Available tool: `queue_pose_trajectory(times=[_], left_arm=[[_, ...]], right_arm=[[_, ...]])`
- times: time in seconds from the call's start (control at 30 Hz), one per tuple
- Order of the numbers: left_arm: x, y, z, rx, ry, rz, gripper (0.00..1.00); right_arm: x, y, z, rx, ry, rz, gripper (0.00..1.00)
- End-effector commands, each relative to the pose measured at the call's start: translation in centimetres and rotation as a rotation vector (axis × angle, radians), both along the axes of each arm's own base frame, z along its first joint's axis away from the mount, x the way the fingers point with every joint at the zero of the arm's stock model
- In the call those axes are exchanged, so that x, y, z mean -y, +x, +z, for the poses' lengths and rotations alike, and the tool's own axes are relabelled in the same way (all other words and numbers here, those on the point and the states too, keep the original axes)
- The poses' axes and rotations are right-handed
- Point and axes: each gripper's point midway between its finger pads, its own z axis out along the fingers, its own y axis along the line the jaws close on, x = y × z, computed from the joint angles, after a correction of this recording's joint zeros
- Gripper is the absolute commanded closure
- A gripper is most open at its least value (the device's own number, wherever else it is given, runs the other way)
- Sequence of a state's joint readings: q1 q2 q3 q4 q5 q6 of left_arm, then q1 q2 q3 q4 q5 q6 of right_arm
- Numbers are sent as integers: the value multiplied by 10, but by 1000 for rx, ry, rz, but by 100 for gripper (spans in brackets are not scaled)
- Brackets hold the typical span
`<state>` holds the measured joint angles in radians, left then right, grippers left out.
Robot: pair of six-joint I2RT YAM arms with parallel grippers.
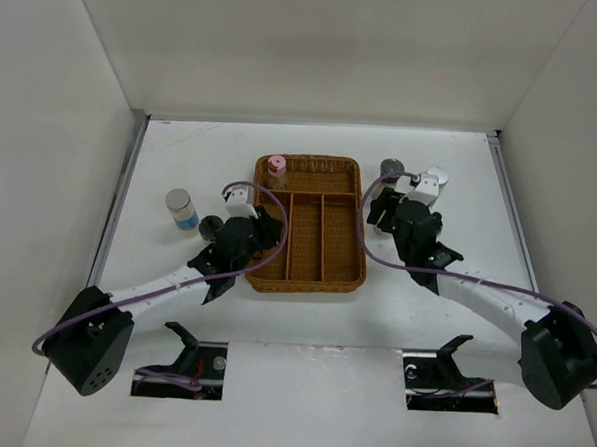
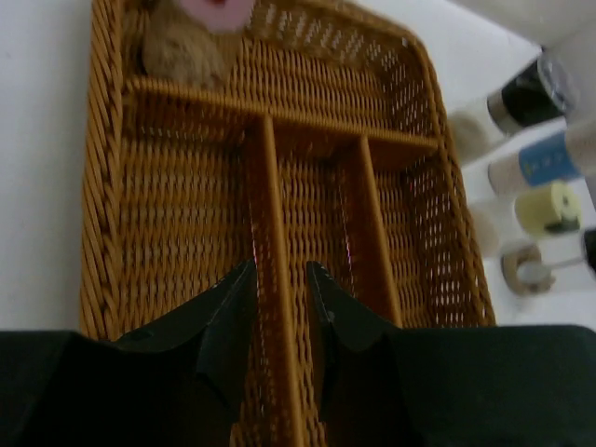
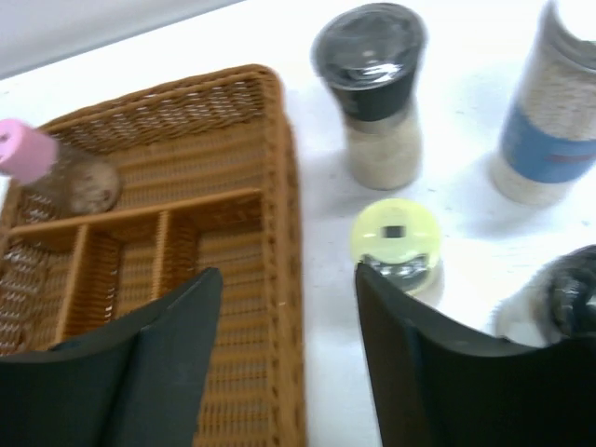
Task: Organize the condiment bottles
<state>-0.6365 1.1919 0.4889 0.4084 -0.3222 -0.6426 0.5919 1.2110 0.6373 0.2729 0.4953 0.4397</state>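
Right wrist | my right claw (image 3: pixel 287 272) gapes wide, empty | centre it round yellow-lidded jar (image 3: pixel 395 244), clear of black-capped bottle (image 3: pixel 370 93), before closing

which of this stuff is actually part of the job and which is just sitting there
Job: pink-lidded jar, yellow-lidded jar, black-capped bottle, blue-banded cylinder, second blue-banded cylinder, grey-lidded jar, wicker tray.
Just there: white table.

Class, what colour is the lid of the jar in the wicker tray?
Pink; the lid shows best in the right wrist view.
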Motion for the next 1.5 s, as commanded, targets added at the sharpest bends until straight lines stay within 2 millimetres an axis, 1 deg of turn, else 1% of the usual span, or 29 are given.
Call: queue_pose_trajectory(times=[0.0,0.07,0.13,0.2,0.3,0.43,0.53,0.73,0.8,0.83,0.93,1.03,1.1,1.17,1.2,1.27,1.37,1.47], left_arm=[[27,-22,46,123,-171,-146,74],[41,-39,40,121,-190,-214,73],[51,-49,33,128,-206,-259,73],[61,-54,29,138,-222,-291,72],[75,-61,25,152,-246,-352,72],[85,-69,19,151,-279,-389,71],[84,-75,15,145,-288,-399,71],[83,-80,18,154,-302,-403,70],[81,-80,20,161,-307,-399,70],[80,-80,21,162,-307,-398,70],[79,-80,20,161,-307,-393,69],[79,-80,21,162,-314,-392,69],[79,-80,20,161,-313,-392,69],[79,-79,18,157,-315,-388,69],[79,-79,19,156,-319,-388,68],[79,-79,20,159,-321,-390,68],[80,-78,16,150,-317,-389,68],[79,-78,17,153,-322,-386,67]], right_arm=[[12,10,18,8,9,-51,29],[20,15,12,-7,-3,-75,25],[28,21,6,-29,-13,-96,22],[29,25,1,-56,-28,-101,20],[29,31,-7,-96,-58,-108,20],[27,36,-15,-130,-69,-120,20],[29,44,-21,-146,-80,-145,22],[29,56,-36,-197,-126,-180,27],[36,55,-39,-205,-155,-221,27],[42,53,-37,-197,-167,-248,27],[42,48,-24,-144,-161,-258,27],[45,42,-5,-88,-125,-258,27],[46,37,4,-66,-106,-250,27],[48,35,7,-59,-94,-243,27],[49,35,6,-63,-94,-242,27],[55,36,-5,-91,-101,-250,26],[49,41,-24,-137,-107,-220,26],[41,49,-34,-160,-110,-201,26]])
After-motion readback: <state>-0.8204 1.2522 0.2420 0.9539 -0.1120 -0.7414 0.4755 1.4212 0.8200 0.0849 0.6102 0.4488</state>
